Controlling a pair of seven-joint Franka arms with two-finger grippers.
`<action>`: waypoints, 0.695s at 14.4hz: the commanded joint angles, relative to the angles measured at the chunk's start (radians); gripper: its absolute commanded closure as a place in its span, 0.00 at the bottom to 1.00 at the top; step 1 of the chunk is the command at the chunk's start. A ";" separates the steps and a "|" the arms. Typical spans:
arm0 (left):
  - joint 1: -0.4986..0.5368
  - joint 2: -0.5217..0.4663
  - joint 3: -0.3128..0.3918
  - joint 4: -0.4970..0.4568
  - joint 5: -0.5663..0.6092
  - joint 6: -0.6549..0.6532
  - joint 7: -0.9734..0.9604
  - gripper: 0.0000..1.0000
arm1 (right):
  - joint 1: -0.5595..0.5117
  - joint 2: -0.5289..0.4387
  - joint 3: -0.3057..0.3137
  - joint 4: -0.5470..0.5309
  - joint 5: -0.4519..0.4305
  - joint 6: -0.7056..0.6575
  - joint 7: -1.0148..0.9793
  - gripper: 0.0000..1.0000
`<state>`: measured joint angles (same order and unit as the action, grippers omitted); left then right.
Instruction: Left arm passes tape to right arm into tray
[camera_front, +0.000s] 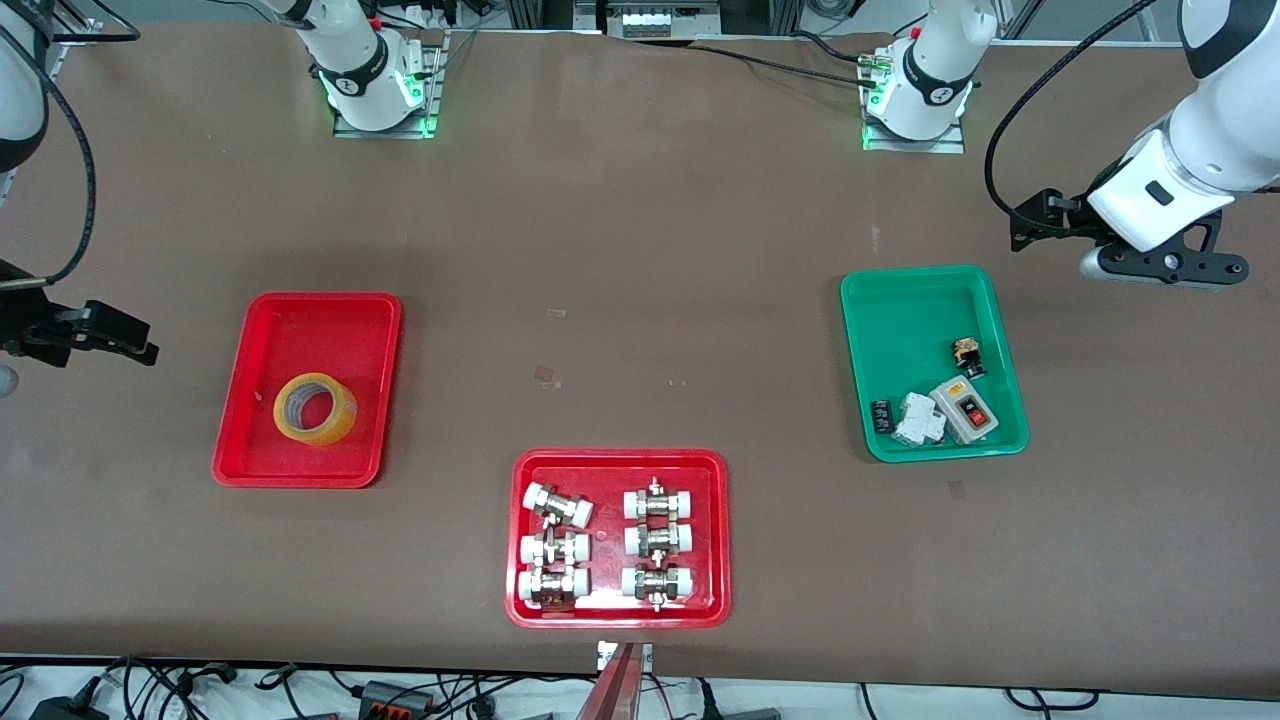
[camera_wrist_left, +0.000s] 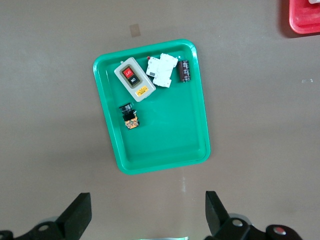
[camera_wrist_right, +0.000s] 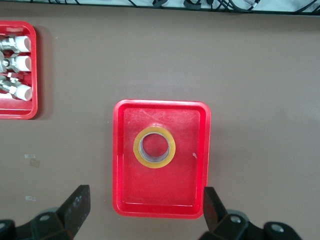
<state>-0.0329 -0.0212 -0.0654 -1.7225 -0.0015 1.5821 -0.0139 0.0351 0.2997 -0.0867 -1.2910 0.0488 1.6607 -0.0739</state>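
Observation:
The yellow tape roll lies flat in the plain red tray toward the right arm's end of the table. It also shows in the right wrist view, inside the tray. My right gripper is open and empty, raised over the table beside that tray; in its wrist view the jaws stand wide apart, clear of the tape. My left gripper is open and empty, raised over the table beside the green tray; its wrist view shows bare table between the jaws.
A green tray with a switch box and small parts lies toward the left arm's end; it also shows in the left wrist view. A squarer red tray of white-capped fittings lies nearest the front camera.

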 joint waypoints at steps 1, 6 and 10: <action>0.004 -0.023 -0.007 -0.011 0.023 -0.011 -0.009 0.00 | -0.018 -0.077 0.038 -0.079 -0.023 0.013 0.025 0.00; 0.004 -0.023 -0.007 -0.011 0.021 -0.011 -0.009 0.00 | -0.017 -0.235 0.041 -0.327 -0.076 0.114 0.020 0.00; 0.004 -0.023 -0.007 -0.011 0.021 -0.010 -0.009 0.00 | -0.018 -0.300 0.045 -0.396 -0.087 0.106 0.008 0.00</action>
<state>-0.0327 -0.0214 -0.0654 -1.7226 -0.0015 1.5810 -0.0140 0.0309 0.0683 -0.0609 -1.6041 -0.0203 1.7439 -0.0721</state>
